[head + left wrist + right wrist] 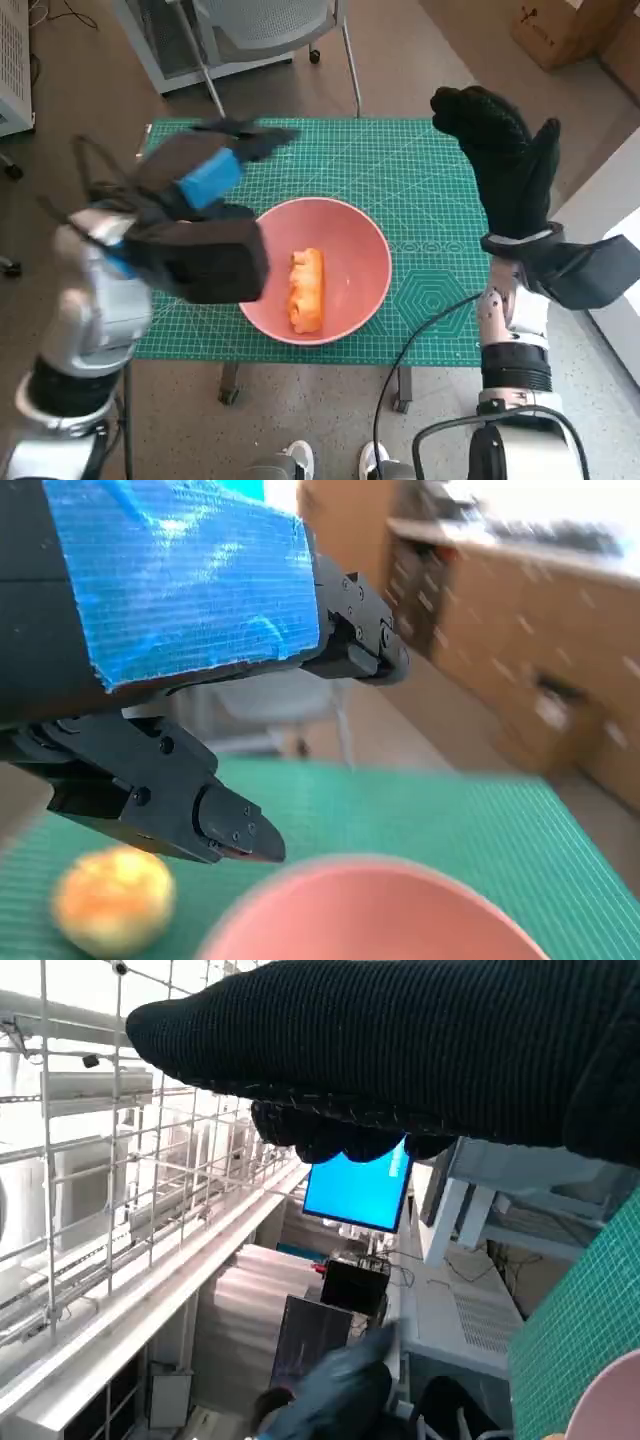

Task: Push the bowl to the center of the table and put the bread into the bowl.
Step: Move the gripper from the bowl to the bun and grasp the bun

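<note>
A pink bowl (352, 235) sits near the middle of the green mat (420, 170), towards the front edge. An orange-brown bread (306, 290) lies inside it. My left hand (205, 180) hovers above the mat left of the bowl, fingers apart and holding nothing. The left wrist view shows that hand (180, 610) above the bowl's rim (380, 915). A round yellow bun-like thing (113, 900) lies on the mat beside the bowl; the head view hides it under my left hand. My right hand (505, 160), also seen as (400, 1050), is raised over the table's right side, fingers spread and empty.
A grey chair (260, 30) stands behind the table, and a cardboard box (570, 30) sits on the floor at the back right. A person's feet (300, 460) show at the table's front edge. A cable (420, 340) hangs by my right forearm.
</note>
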